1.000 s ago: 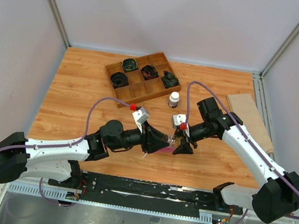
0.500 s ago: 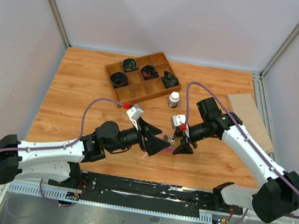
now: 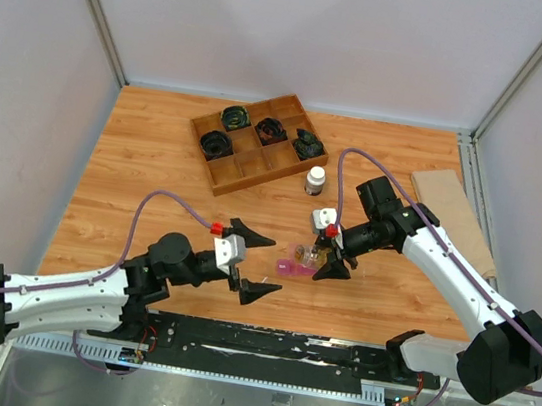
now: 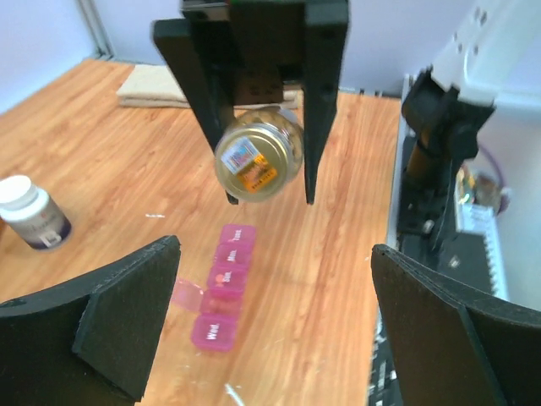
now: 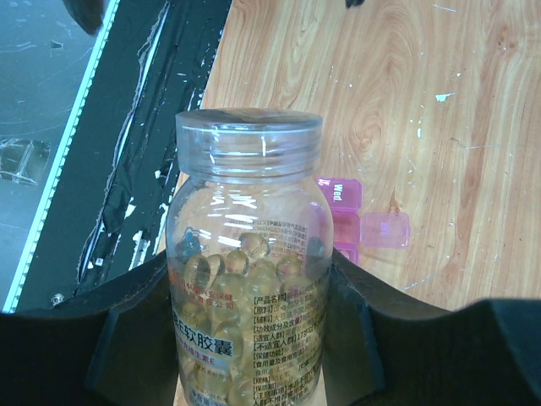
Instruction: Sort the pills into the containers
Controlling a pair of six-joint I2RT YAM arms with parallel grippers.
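Note:
A clear jar [image 5: 245,288] holding tan-yellow pills [image 5: 228,271] sits between the pads of my right gripper [image 3: 331,262], which is shut on it. The jar [image 4: 258,156] hangs tilted well above the table. Under and beside it lie the containers [image 4: 221,288], a pink strip [image 3: 292,267] of small square compartments; one lid [image 4: 186,294] is flipped open to the side. The same strip [image 5: 347,220] shows behind the jar in the right wrist view. My left gripper [image 3: 273,264] is open wide and holds nothing, a short way left of the strip.
At the back, a brown wooden divided tray [image 3: 238,163] holds black coiled items. A white-capped bottle [image 3: 316,180] stands just right of it. A tan flat pad [image 3: 451,213] lies at the right edge. The black rail [image 3: 281,346] runs along the near edge.
My left gripper has opened fully and pulled back left and toward the near edge, away from the jar and the pink strip. The right gripper and jar have stayed put.

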